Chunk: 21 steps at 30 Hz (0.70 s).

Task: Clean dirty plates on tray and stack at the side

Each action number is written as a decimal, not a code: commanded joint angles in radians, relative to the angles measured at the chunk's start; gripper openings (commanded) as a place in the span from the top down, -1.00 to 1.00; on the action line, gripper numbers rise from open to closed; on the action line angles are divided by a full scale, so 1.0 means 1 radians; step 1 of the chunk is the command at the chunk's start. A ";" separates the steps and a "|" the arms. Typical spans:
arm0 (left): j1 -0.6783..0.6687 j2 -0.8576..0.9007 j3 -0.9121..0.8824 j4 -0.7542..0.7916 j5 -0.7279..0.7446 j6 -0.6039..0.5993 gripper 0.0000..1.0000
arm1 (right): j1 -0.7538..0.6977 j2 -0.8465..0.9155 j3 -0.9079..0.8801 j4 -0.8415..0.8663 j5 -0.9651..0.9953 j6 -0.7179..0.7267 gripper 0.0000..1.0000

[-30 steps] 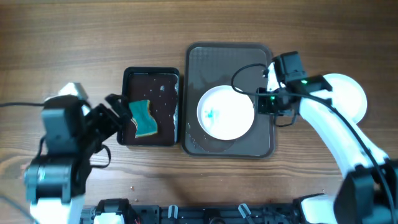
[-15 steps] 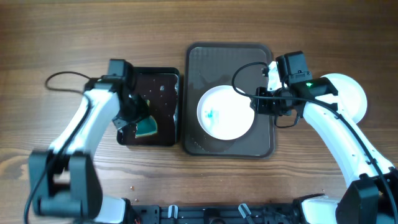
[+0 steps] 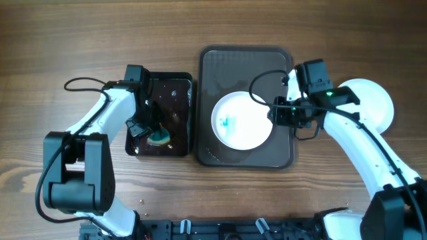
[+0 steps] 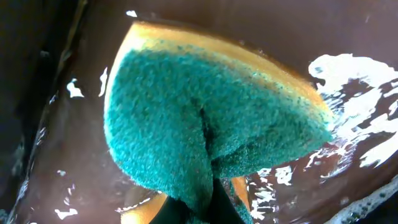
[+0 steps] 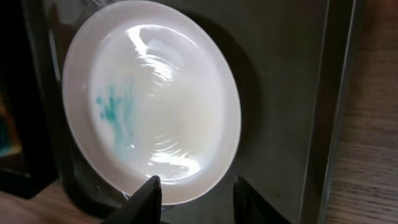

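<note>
The plate point(image 3: 241, 121) sits on the tray point(image 3: 220, 63); my right gripper point(image 3: 275, 115) stands open, empty, at its right rim, while my left gripper point(image 3: 153, 133), pinching the sponge point(image 4: 205, 124), lies well to its left.

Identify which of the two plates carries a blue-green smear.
The plate lying on the dark brown tray: a blue-green smear marks its left half. The other plate, on the table right of the tray, shows plain white.

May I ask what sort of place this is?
Probably a robotics lab bench: white robot arms at a wooden table, a smeared round white plate on a dark brown rectangular tray.
</note>
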 commanded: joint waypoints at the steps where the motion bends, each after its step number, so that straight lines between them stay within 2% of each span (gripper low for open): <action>1: 0.001 -0.036 0.057 -0.068 -0.015 0.058 0.92 | 0.006 -0.003 -0.068 0.066 0.039 0.038 0.24; 12: -0.001 -0.042 0.301 -0.280 -0.011 0.091 0.92 | 0.005 0.155 -0.074 0.162 -0.009 -0.025 0.24; 17: -0.022 -0.058 0.352 -0.315 0.037 0.140 0.92 | 0.005 0.193 -0.074 0.185 -0.011 -0.024 0.25; 21: -0.060 -0.074 0.352 -0.305 0.088 0.159 0.92 | 0.005 0.224 -0.074 0.199 -0.011 -0.025 0.44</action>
